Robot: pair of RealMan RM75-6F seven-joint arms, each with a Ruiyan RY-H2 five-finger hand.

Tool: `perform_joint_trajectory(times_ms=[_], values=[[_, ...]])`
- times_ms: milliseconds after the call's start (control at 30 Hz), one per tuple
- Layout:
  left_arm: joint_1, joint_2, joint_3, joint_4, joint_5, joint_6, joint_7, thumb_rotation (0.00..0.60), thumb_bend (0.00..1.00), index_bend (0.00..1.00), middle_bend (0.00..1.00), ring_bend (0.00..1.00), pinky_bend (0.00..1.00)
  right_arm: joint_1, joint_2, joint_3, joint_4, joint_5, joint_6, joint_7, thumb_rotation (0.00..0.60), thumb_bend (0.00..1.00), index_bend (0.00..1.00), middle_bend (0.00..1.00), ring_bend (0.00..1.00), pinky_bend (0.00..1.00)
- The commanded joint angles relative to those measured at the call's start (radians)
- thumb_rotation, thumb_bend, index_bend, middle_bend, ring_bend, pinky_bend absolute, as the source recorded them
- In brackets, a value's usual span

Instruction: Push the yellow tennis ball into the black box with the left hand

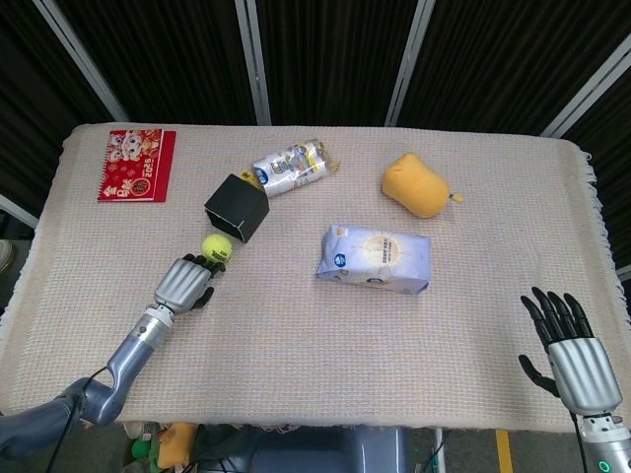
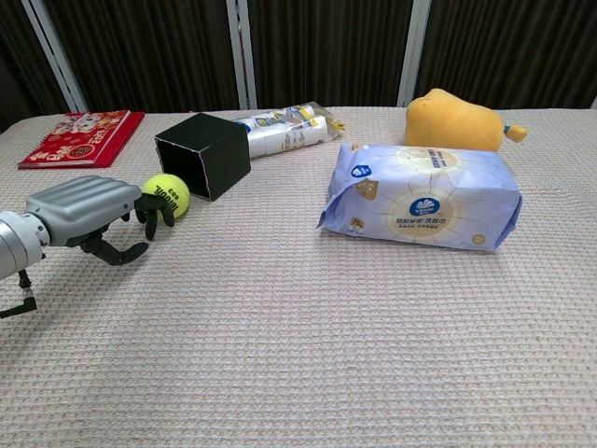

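Silver-backed left hand (image 2: pixel 89 210) with black fingers, grey jointed forearm, matching right hand (image 1: pixel 574 360)

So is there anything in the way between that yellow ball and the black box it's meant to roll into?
Nothing visible. The yellow tennis ball sits right at the open mouth of the black box, with only bare tablecloth between them. The left hand is right behind the ball, fingertips at it.
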Motion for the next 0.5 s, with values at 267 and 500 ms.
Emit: perform_joint_trajectory(times_ms=[267,500], values=[[-0.036,-0.021,-0.014,0.026,-0.017,-0.019,0.014,0.600,0.44,0.29,0.40,0.29,0.33,-0.003,0.005,-0.003,0.002,-0.005,0.007,0.011,0.600,0.33,0.00,0.00,0.00,0.00],[-0.052,-0.019,-0.024,0.034,-0.027,-0.016,0.025,0.600,0.44,0.29,0.40,0.29,0.32,-0.005,0.007,-0.001,0.002,-0.002,0.011,0.016,0.600,0.33,0.00,0.00,0.00,0.00]])
